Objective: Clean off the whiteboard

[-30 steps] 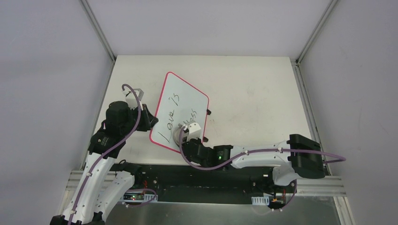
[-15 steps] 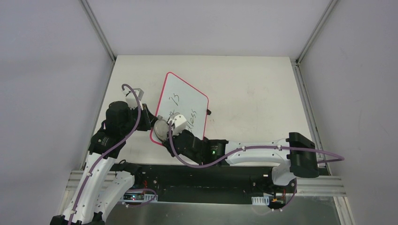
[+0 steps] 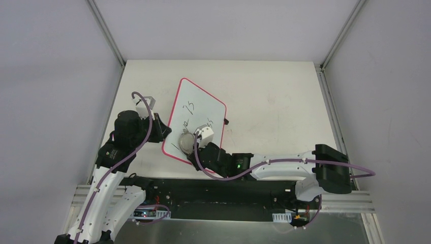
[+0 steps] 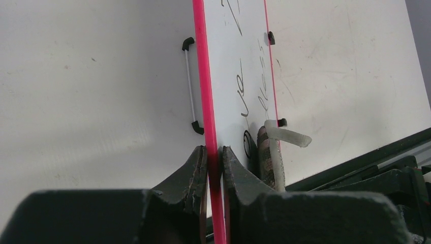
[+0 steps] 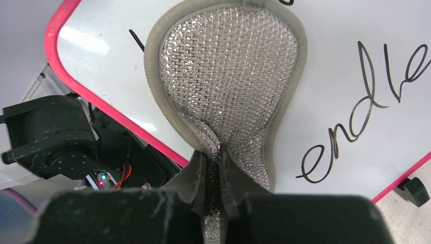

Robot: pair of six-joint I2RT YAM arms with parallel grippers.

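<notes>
**Right tool** [image 5: 213, 155]: jaws pressed together on the narrow neck of a grey mesh pad [image 5: 228, 76]. The pad's broad end is held just off the board face, near a corner of the board's near end

**Left tool** [image 4: 214, 152]: jaws pinching the pink frame on the board's left long edge, one jaw on each face. By the look of it, a steadying hold

**Whiteboard** [image 3: 201, 101]: on the near-left part of the bench [image 3: 274, 96], turned at a slant to the bench edges, between the two tools. White face, thin pink frame, rounded corners, and two small black tabs [image 4: 271, 37] on the edge away from the left tool. The gripped edge is raised off the bench

**Handwriting** [image 5: 350, 119]: black script just beside the pad and further up the face. The task is judged well short of done

**Handling (judged)**
- Board: thin, light and stiff. The face is glossy and likely slippery, so it would skate on the bench under a wiping stroke unless held
- Best hold: the frame at an edge, clear of the script, as the left tool has it. A pinch on the face would smear ink and block the pad
- Risk: the frame is narrow and the grip shallow, so hard sideways pressure from the pad could twist the board out
- Pad: soft and floppy, and pressure carries poorly to its far end
</notes>
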